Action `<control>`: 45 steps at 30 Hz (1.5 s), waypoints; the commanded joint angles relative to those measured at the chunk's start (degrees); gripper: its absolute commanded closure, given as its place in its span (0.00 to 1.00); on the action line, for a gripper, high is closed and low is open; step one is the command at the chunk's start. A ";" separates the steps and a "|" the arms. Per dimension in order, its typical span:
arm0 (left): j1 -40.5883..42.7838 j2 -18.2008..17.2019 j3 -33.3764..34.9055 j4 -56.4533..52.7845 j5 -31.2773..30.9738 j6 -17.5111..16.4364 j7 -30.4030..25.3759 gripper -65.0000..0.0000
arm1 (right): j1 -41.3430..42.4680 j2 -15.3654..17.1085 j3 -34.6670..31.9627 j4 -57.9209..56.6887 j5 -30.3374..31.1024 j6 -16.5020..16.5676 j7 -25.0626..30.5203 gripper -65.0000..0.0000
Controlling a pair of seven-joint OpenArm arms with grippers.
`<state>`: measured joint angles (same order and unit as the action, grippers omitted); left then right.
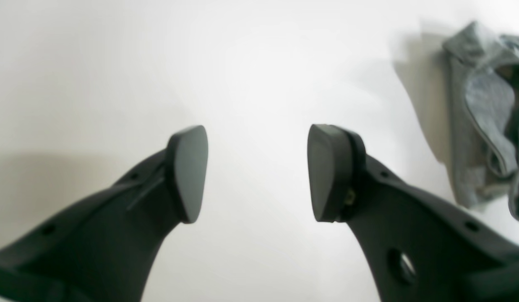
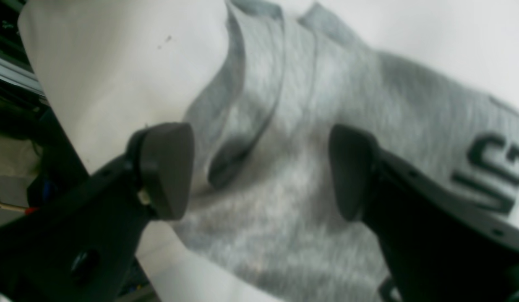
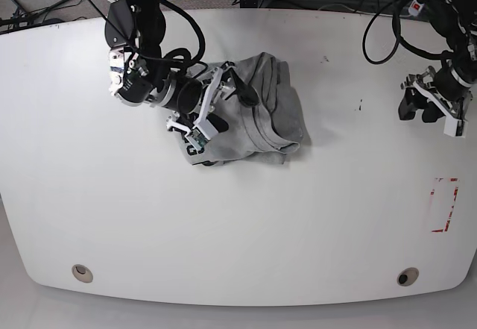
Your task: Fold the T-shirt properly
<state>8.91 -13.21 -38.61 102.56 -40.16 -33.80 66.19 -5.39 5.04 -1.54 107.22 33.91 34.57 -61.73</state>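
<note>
In the base view, the right gripper (image 3: 235, 90) sits toward the left of the white table (image 3: 238, 224), its black arm reaching in from the upper left edge and ending over the T-shirt (image 3: 268, 113). The shirt is a crumpled heather-grey heap lying left of the table's centre, bunched and partly doubled over itself, with black block letters showing along its lower left edge beside the wrist. From the right wrist view, the right gripper (image 2: 261, 170) has its fingers (image 2: 167, 167) spread wide apart with grey cloth and a raised fold visible between them; nothing is pinched, and whether the tips touch the fabric cannot be told. Further right on the table there is a small dark speck (image 3: 360, 107) on bare surface, and near the right edge a red-outlined rectangle (image 3: 445, 204) is marked. The left gripper (image 3: 423, 110) hangs at the far right, well apart from the shirt. In the left wrist view, the left gripper (image 1: 257, 172) stands open over bare white table, holding nothing, with a grey bit of the shirt at the frame's right edge.
</note>
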 commanded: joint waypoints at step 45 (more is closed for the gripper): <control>-0.42 -0.99 8.85 5.44 -0.94 -0.09 -1.45 0.46 | 20.11 -2.27 -11.60 -35.70 0.86 0.03 17.30 0.49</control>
<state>8.91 -13.52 -29.61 106.89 -40.03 -33.69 65.98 12.64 3.16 -13.34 72.49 33.43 34.15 -46.17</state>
